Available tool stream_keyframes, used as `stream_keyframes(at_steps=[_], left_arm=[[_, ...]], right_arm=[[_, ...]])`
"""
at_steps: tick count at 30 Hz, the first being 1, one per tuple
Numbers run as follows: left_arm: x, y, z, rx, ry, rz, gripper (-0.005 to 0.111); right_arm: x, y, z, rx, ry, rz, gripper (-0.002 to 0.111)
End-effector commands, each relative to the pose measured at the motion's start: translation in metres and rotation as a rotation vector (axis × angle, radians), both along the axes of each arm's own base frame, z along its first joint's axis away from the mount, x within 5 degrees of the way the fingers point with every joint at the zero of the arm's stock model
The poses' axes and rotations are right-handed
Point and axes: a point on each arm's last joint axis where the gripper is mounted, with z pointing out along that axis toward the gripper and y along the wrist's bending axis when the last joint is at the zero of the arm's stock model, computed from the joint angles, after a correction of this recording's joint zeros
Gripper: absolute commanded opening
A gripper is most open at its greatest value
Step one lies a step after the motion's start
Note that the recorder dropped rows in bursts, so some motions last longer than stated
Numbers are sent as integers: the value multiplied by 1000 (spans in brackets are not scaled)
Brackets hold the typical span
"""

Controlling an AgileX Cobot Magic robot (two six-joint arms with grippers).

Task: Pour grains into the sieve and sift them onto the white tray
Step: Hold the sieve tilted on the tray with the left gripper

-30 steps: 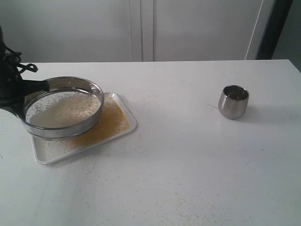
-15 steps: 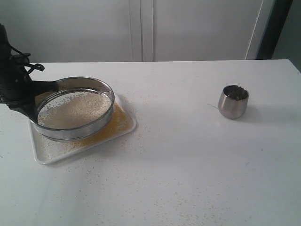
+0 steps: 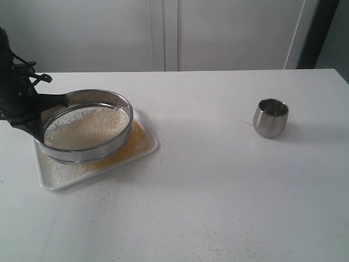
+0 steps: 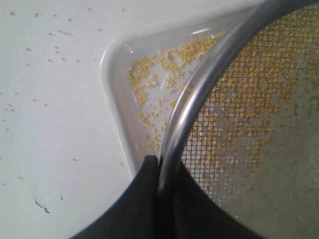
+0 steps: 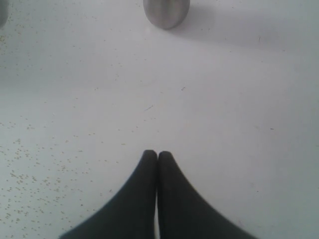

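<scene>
The sieve [image 3: 87, 126], a wide steel ring with grey mesh, hangs over the white tray [image 3: 60, 177] at the table's left. Pale whitish grains [image 3: 84, 126] lie in it, and golden-yellow grains [image 3: 133, 139] are spread on the tray beneath. My left gripper [image 3: 44, 103] is shut on the sieve's left rim. In the left wrist view its black fingers pinch the steel rim [image 4: 197, 94] at the left gripper [image 4: 160, 172], above a tray corner [image 4: 112, 64]. The right gripper [image 5: 157, 155] is shut and empty above bare table; it does not show in the exterior view.
A small rounded steel cup [image 3: 270, 117] stands at the right of the table, also in the right wrist view as the cup [image 5: 166, 11]. Stray grains are scattered on the white tabletop around the tray and toward the front edge [image 3: 218, 245].
The left gripper carried the sieve to the right over the tray during the first half second; since then it has barely moved. The cup has stayed put.
</scene>
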Motion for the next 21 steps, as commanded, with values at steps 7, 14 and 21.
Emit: stream_keyframes(at_steps=[7,14,21], left_arm=[[-3,-2,7,-30,-5,-12,0],[-3,-2,8,-34,-5,-11,0],[-3,-2,9,-37,-9,-17,0]], right_arm=[[-1,0,-1,4,-5,-3,0],[-1,0,-1,4,-5,-3,0],[-1,0,-1,4,-5,-3,0]])
